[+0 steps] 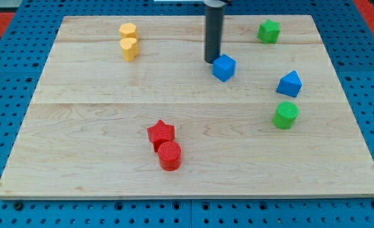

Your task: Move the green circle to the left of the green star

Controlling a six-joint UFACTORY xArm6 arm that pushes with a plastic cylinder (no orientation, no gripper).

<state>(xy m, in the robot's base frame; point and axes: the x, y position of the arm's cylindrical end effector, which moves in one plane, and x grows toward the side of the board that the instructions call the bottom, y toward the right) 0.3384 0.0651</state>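
The green circle point(286, 115), a short ribbed plastic cylinder, stands near the right edge of the wooden tabletop point(79, 145), about halfway between top and bottom edges. The green star point(269, 31), a small plastic block, sits close to the top right corner, well apart from it. To land left of the star, the circle has to travel toward the top edge and a little leftward.

There are no fingers here to release or clench; the arm ends in a plain dark rod, and its tip point(212, 61) rests on the board near the middle of the top edge, just beside the blue cube point(224, 68) on that cube's left, touching or nearly so. It is well apart from the green circle, so my guess is the push has not begun and the tip must first come round below the circle.

The blue angular block point(290, 83) stands just above the circle and looks like the main obstacle on a straight path. The blue cube lies nearer the goal spot. 2 yellow blocks point(129, 40) near the top left corner, and the red star point(161, 132) touching the red cylinder point(169, 155) toward the bottom edge, are out of the way.
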